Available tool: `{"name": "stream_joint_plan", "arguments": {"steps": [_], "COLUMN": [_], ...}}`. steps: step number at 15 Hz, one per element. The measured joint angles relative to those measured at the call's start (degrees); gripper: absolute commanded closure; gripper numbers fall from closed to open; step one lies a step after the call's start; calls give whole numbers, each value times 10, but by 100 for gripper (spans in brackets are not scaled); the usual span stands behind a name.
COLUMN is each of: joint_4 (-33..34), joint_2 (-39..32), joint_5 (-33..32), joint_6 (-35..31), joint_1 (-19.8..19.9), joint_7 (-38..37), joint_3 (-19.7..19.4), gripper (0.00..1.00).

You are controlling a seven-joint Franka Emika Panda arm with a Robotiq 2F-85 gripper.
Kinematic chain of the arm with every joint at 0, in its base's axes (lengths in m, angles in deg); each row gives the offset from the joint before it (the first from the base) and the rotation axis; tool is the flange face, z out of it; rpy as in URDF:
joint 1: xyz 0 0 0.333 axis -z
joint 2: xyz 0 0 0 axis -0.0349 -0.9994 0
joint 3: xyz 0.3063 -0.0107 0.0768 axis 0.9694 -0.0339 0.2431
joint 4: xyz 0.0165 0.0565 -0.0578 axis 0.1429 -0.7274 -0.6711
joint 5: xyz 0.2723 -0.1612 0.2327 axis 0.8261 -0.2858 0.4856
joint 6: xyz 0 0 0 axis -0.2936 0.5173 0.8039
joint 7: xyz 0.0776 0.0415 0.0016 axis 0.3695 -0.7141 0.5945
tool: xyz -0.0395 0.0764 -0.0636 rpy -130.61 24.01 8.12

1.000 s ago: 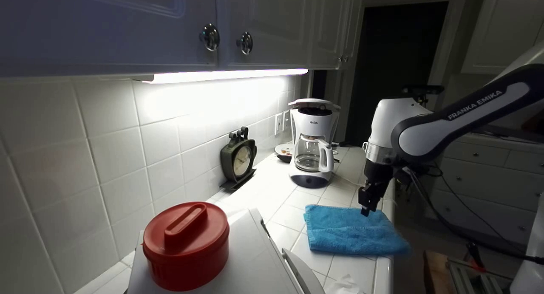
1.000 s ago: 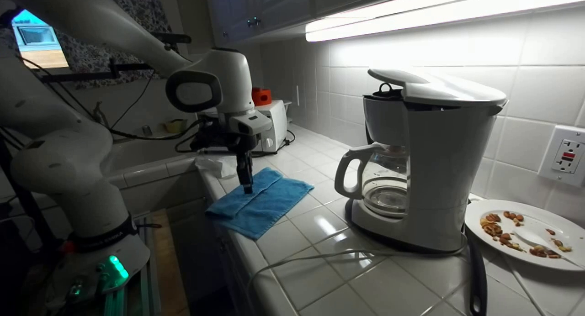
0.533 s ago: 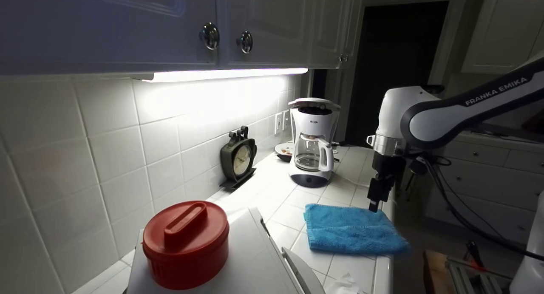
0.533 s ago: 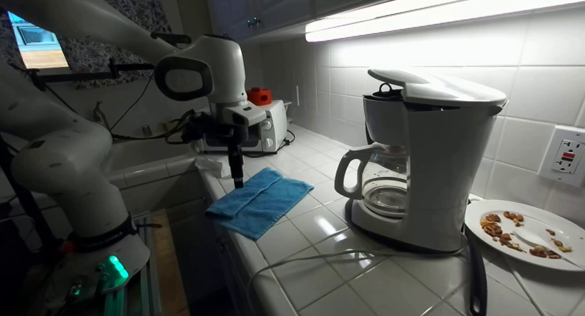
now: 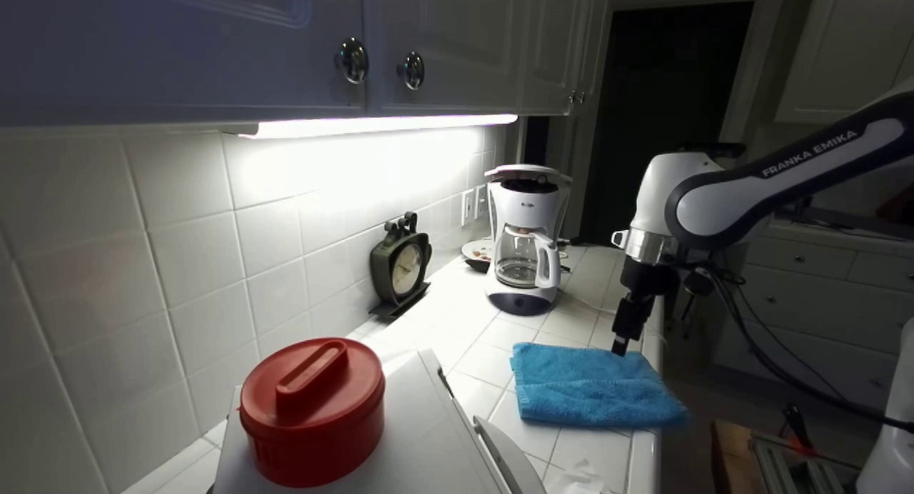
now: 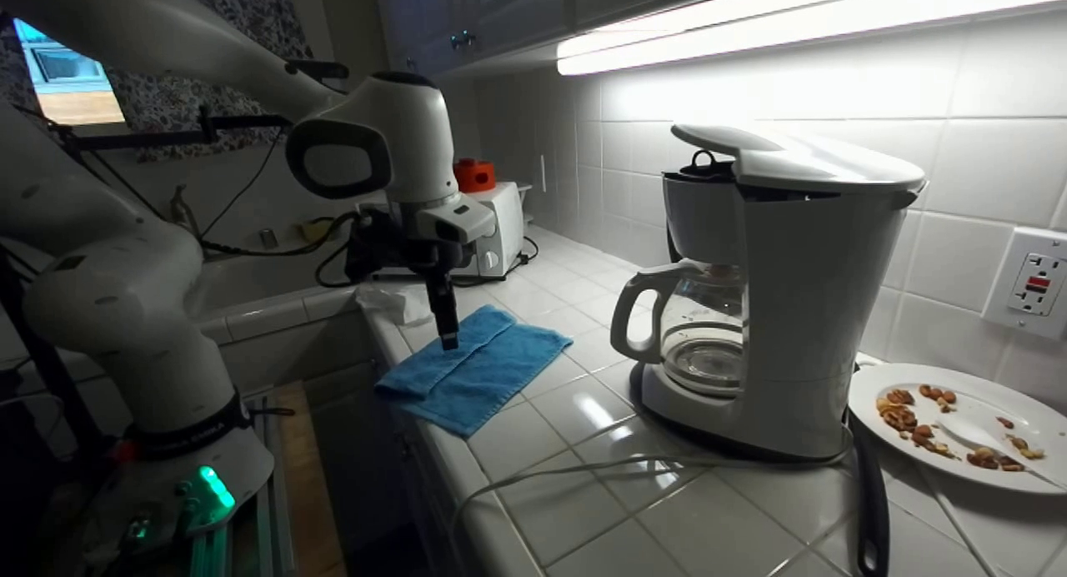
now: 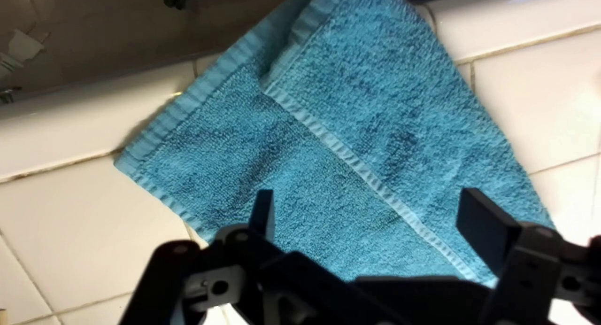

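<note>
"Wrist view: how does the gripper [image 7: 371,217] stand?"

"Its fingers [image 7: 488,226] are spread well apart, and the blue towel [image 7: 324,198] shows in the gap between them. A pale stitched band [image 7: 371,177] crosses the towel diagonally."

"Are they touching the towel?"

"No. In both exterior views they point down over the towel, tips well above its surface."

"And how does the towel lie?"

"Folded and flat on the white tiled worktop [image 7: 84,221], with one corner reaching out past the front edge."

"What stands near it?"

"In an exterior view, a white coffee maker [image 6: 792,327], its lid [image 6: 834,160] tilted up, with a glass carafe [image 6: 700,352] seated in it. A thin cord [image 6: 583,468] trails from its base across the tiles to the worktop's edge. Just beside the coffee maker is a white plate [image 6: 984,396] with nuts [image 6: 896,418] on it."

"Farther away?"

"In an exterior view, a white toaster oven [image 5: 421,422] carries a round red lidded container [image 5: 314,401]. By the tiled wall [image 5: 200,294] stands a green-framed dial [image 5: 407,269], and above, under the cabinets [image 5: 457,44], a strip light [image 5: 385,126] glows. Round metal knobs [image 5: 355,61] shine on the cabinet doors. Past the worktop's far end is a dark doorway [image 5: 671,108]."
</note>
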Motion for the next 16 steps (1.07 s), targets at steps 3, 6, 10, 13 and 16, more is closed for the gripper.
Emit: {"name": "stream_joint_plan", "arguments": {"steps": [3, 6, 10, 13, 16], "joint_4": [0, -1, -2, -2, -2], "joint_2": [-26, -61, -103, -129, -147], "joint_5": [86, 162, 225, 266, 314], "joint_6": [-61, -78, -77, -79, -84], "joint_1": [-31, -69, -95, -101, -101], "joint_7": [71, 154, 230, 281, 334], "joint_3": [-43, -81, -92, -90, -85], "gripper": [0, 0, 0, 0, 0]}}
